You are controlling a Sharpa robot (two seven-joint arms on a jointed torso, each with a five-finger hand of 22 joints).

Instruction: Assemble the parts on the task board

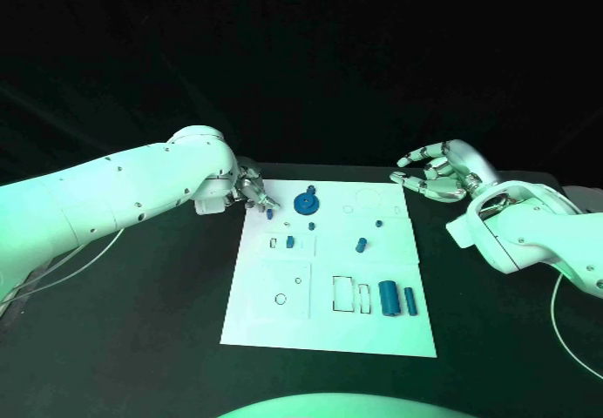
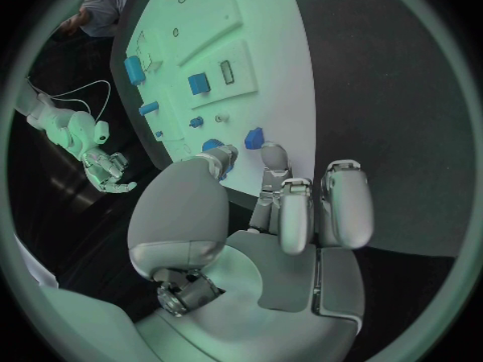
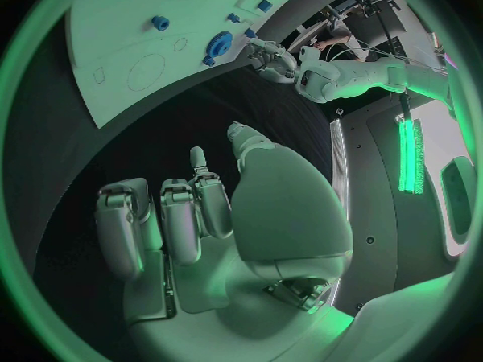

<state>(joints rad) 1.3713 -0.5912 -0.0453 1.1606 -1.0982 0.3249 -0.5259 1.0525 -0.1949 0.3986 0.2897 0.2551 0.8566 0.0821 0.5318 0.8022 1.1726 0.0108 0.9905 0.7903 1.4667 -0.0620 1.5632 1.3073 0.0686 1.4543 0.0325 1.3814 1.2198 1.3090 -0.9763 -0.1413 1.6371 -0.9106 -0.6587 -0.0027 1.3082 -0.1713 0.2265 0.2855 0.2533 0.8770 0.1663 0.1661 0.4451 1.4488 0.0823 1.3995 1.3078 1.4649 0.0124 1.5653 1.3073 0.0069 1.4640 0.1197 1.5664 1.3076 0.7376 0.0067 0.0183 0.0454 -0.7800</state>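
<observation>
The white task board [image 1: 333,313] lies in the middle of the black table. My left hand [image 1: 239,193] hovers over its far left corner, fingers curled down toward a small blue part [image 1: 270,212]. In the left wrist view that part [image 2: 253,137] sits just past my thumb [image 2: 224,157] and a fingertip [image 2: 272,154]; I cannot tell whether they pinch it. A blue gear [image 1: 306,205] stands beside it. My right hand [image 1: 440,172] hangs off the far right corner, fingers apart, holding nothing.
Small blue parts [image 1: 289,241] [image 1: 361,245] stand in the board's middle. A thick blue cylinder [image 1: 389,299] and a thinner one [image 1: 409,300] lie near its front right. Bare black table [image 1: 125,331] spreads on both sides of the board.
</observation>
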